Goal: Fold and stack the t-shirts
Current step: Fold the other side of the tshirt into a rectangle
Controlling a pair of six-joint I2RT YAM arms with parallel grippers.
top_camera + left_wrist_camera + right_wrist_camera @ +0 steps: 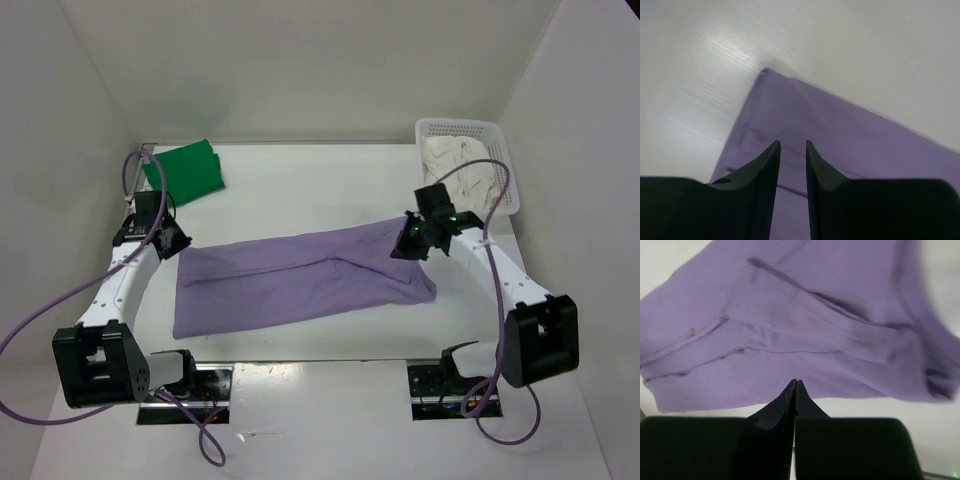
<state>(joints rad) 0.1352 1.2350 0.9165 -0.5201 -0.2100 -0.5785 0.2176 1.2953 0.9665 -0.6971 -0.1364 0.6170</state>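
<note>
Lavender-purple cloth t-shirt (pixel 300 280) lies flat on the white tabletop (pixel 300 200) for folding; our left gripper (pixel 792 143) hovers narrowly parted near its corner, our right gripper (pixel 794 383) closed, both seemingly empty.

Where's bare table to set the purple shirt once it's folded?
Best: the far-middle table between the green shirt and the basket, beyond the purple shirt. A thin strip runs along its near edge. Both ends are crowded by the left claw and right claw.

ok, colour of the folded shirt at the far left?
Bright green; the folded shirt shows best in the top external view.
</note>
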